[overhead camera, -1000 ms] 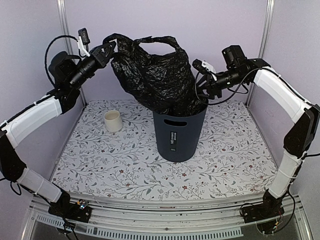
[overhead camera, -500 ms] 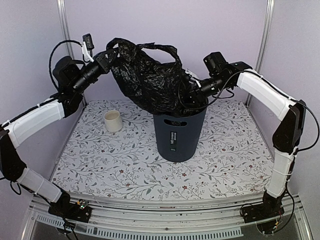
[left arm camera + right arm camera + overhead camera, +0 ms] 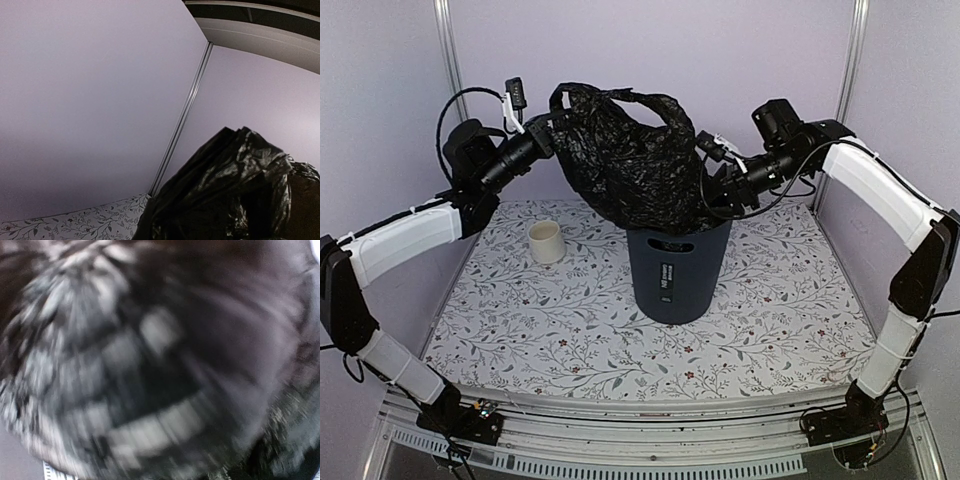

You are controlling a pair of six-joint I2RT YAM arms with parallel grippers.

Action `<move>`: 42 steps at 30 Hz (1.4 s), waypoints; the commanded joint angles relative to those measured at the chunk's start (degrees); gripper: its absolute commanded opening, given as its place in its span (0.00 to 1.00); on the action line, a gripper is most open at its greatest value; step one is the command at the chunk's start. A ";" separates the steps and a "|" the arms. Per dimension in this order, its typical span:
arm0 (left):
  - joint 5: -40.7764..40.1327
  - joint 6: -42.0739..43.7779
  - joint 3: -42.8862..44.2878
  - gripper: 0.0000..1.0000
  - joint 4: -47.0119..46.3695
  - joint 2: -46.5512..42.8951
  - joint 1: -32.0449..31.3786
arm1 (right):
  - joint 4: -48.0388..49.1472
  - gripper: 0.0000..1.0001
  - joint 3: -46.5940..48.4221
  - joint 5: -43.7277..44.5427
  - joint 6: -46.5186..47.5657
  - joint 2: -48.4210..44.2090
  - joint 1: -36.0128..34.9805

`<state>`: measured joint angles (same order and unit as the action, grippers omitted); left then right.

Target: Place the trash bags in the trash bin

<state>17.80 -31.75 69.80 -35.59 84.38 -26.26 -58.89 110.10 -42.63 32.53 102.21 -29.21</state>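
Observation:
The black glossy trash bag (image 3: 630, 165) hangs bunched over the dark grey trash bin (image 3: 675, 275), its lower end inside the bin's rim. My left gripper (image 3: 550, 122) is shut on the bag's upper left edge and holds it high. In the left wrist view the bag (image 3: 230, 195) fills the lower right and my fingers are hidden. My right gripper (image 3: 713, 172) is at the bag's right side just above the bin's rim, its jaws apart against the plastic. The right wrist view shows only blurred black bag (image 3: 150, 365).
A small cream cup (image 3: 546, 241) stands on the flowered table cover (image 3: 550, 330), left of the bin. Lilac walls with metal posts (image 3: 448, 60) close in the back and sides.
My left gripper has moved right and a little down with the bag's edge. My right gripper pushed left into the bag, then drew back slightly right. The bag has bunched closer over the bin.

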 commanded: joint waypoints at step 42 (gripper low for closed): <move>5.74 -5.96 10.45 0.00 -7.91 16.24 -7.98 | 2.19 0.59 -8.49 -2.96 1.63 -9.22 6.85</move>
<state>22.28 -37.10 76.53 -41.32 98.50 -33.10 -54.63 103.81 -44.71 30.85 99.68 -24.84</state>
